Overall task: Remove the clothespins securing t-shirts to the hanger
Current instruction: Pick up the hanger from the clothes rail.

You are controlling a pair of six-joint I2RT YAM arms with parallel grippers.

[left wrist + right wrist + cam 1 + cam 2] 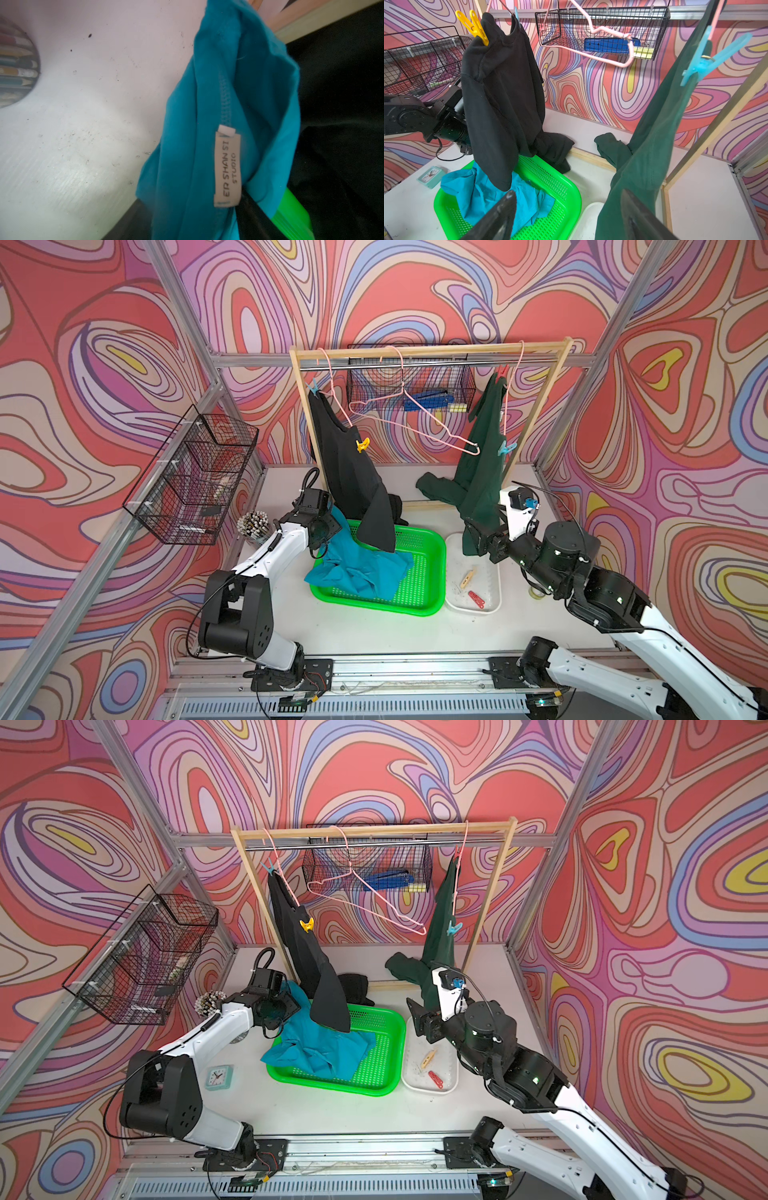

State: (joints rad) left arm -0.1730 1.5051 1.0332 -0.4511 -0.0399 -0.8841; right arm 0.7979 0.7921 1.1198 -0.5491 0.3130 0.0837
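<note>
Just beyond the wide-apart right hand (568, 191) hangs the dark green t-shirt (650, 155).

T-shirt (357, 568) in basket (419, 576), left of tray (484, 568) (rack (457, 348) behind).

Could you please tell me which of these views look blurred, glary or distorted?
Left wrist view: the turquoise t-shirt fills the frame softly, though its label is legible; a sheen lies on the table. Right wrist view: sharp, but the right end effector is blurred up close. Both top views: the green basket glows oversaturated.
</note>
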